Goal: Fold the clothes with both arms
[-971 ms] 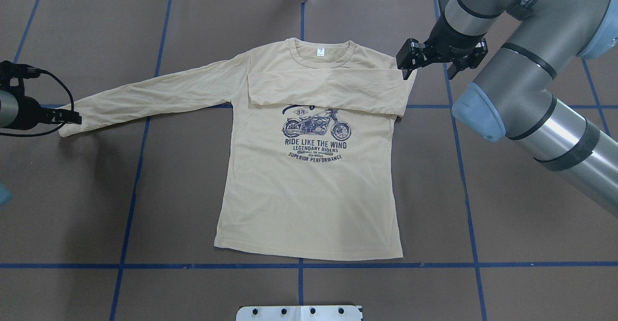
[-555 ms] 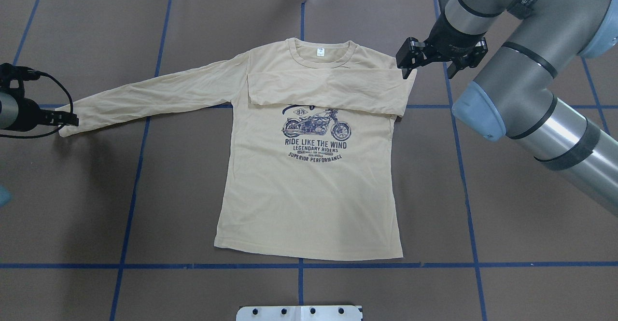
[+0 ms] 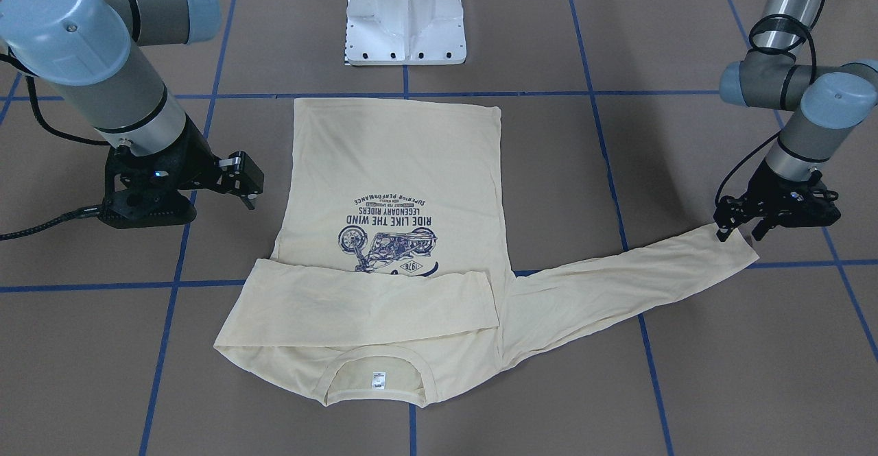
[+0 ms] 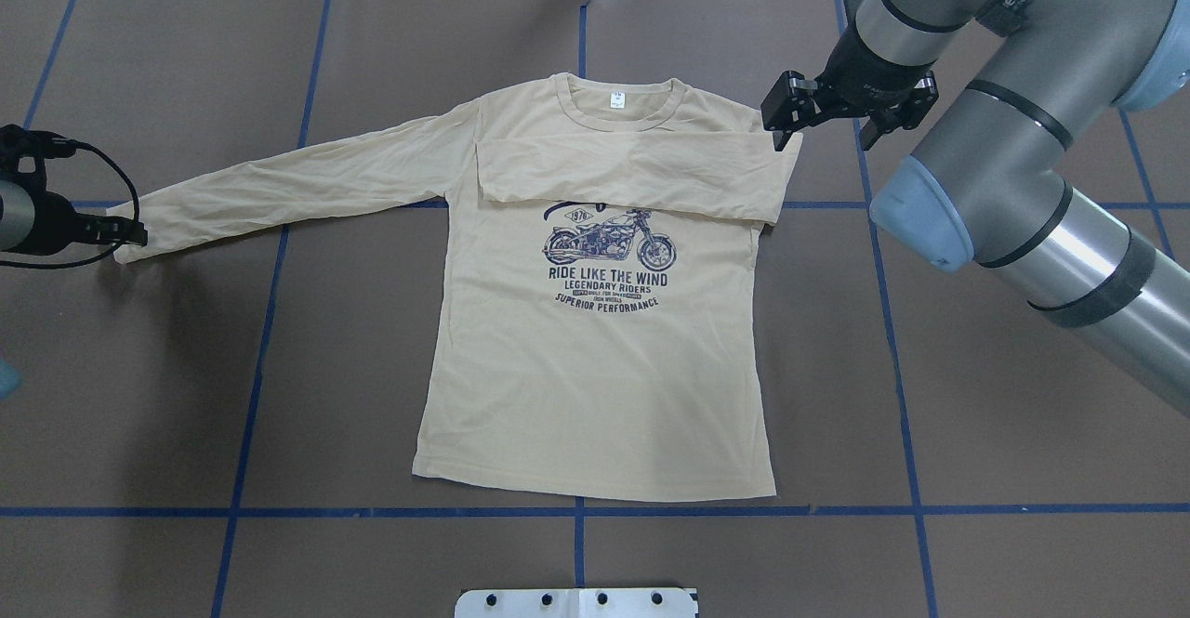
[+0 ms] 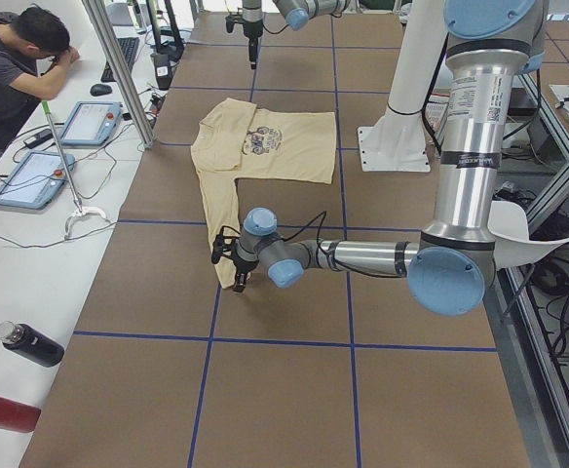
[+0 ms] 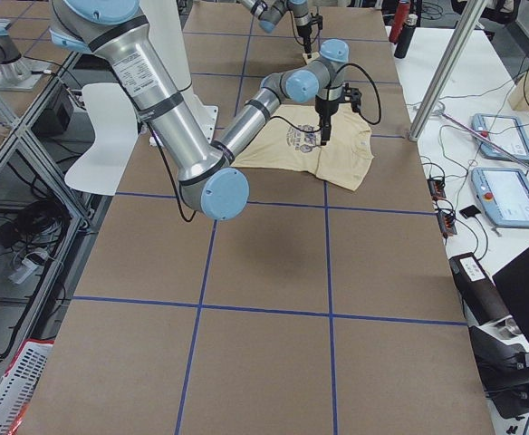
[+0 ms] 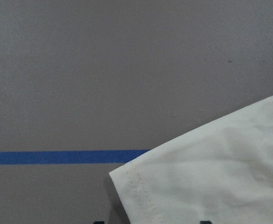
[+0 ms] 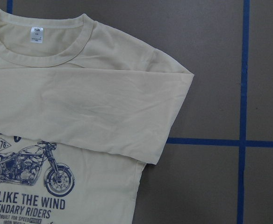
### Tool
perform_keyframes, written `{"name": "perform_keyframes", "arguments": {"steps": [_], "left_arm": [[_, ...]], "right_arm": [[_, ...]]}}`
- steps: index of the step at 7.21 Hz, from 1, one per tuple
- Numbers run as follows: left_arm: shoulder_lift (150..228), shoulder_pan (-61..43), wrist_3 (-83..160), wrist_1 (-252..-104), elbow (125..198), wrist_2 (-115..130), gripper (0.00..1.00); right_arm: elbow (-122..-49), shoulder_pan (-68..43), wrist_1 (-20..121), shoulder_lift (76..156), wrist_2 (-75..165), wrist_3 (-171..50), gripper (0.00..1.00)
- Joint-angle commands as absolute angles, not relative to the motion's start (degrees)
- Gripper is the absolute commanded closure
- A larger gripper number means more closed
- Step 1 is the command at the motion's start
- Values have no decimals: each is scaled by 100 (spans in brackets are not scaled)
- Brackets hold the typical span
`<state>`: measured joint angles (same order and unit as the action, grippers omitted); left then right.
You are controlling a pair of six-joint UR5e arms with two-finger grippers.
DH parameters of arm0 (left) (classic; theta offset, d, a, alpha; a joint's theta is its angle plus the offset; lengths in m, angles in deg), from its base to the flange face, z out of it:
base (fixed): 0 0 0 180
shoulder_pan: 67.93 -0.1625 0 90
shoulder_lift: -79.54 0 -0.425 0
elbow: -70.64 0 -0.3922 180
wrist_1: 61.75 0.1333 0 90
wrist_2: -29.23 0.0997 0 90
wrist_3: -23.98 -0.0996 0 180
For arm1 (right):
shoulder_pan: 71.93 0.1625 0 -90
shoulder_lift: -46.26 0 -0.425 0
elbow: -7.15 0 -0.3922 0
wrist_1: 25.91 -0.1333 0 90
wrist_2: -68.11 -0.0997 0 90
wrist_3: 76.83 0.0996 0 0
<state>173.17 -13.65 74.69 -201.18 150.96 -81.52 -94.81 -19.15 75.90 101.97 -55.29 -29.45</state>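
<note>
The cream-yellow long-sleeved shirt [image 4: 595, 367] lies flat, motorcycle print up, collar and white tag [image 4: 615, 100] at the far side. One sleeve [image 4: 632, 172] is folded across the chest. The other sleeve [image 4: 297, 177] stretches out to the left. My left gripper [image 4: 130, 232] is open, low at that sleeve's cuff [image 7: 211, 177], with a finger on either side of the cuff [image 3: 736, 234]. My right gripper [image 4: 826, 139] is open and empty, hanging above the shirt's folded shoulder edge [image 8: 174, 79].
The white pedestal base [image 3: 406, 14] stands at the robot's side of the table. Blue tape lines [image 4: 576, 510] cross the brown table cover. My right arm's elbow [image 4: 1023, 163] hangs over the right half. An operator [image 5: 12, 68] and teach pendants [image 5: 31, 175] are at a side desk.
My left gripper has shifted slightly left along the cuff. My right gripper has not moved. The shirt has not moved.
</note>
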Motion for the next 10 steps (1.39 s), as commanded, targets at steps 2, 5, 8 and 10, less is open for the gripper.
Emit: {"name": "perform_keyframes", "arguments": {"steps": [2, 5, 8, 10], "left_arm": [[17314, -1370, 7469, -20123, 15097, -8030, 37], [17323, -1370, 7469, -20115, 15106, -7984, 62], [17340, -1370, 7478, -20115, 15141, -7993, 72], [17323, -1370, 7478, -20115, 15176, -7985, 72]], "right_arm": [[-9489, -1919, 7587, 10189, -5529, -2945, 0], [-9560, -1910, 7587, 10224, -5529, -2945, 0], [-9560, -1902, 7587, 10242, -5529, -2945, 0], [-9560, -1902, 7587, 10259, -5520, -2945, 0]]}}
